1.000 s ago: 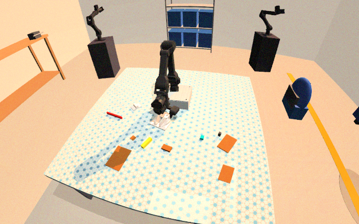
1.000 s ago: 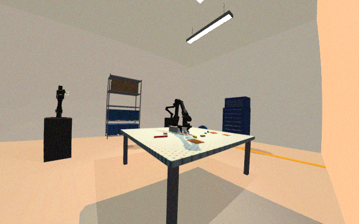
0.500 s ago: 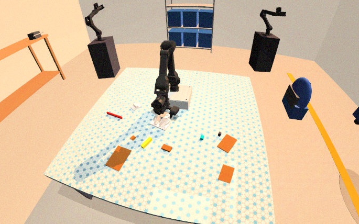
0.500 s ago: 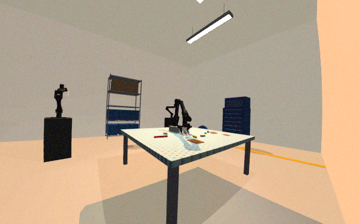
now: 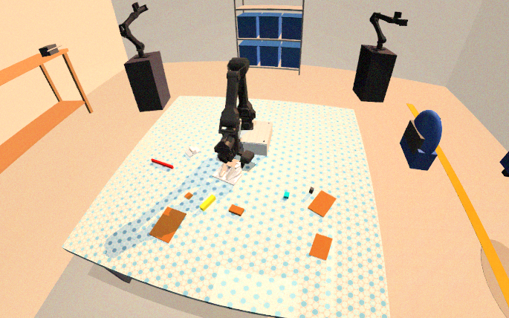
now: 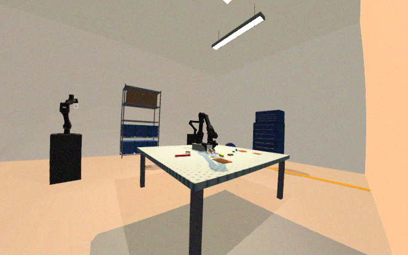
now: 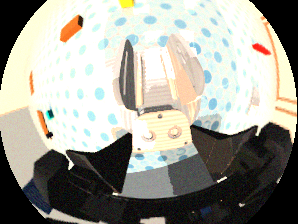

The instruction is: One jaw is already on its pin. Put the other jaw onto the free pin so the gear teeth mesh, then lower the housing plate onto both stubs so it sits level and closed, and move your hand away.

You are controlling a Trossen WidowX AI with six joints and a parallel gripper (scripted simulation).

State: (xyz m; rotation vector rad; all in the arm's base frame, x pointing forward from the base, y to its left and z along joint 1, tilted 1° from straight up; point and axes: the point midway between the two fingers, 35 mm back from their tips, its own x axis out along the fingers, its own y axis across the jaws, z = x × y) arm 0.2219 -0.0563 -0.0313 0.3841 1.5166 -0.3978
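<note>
My gripper [image 5: 234, 160] [image 7: 160, 130] is shut on the pale housing plate [image 7: 161, 142], with one black finger at each side edge. The plate has two round holes, with bright round shapes showing inside them. It is over the rear part of the base [image 5: 218, 176], behind the jaws; whether it touches the base or sits fully down cannot be told. A jaw with a dark face [image 7: 128, 75] stands at the left in the wrist view. A beige jaw [image 7: 183, 75] stands at the right, apart from it and splayed outward. The pins and meshing teeth are hidden.
A grey box [image 5: 256, 136] stands close behind the gripper. A red bar [image 5: 162, 163] [image 7: 261, 49] and small white piece [image 5: 192, 151] lie left. A yellow bar [image 5: 207, 202], an orange block [image 5: 236, 209] and an orange panel [image 5: 168, 225] lie in front. A cyan cube [image 5: 286, 195] lies right.
</note>
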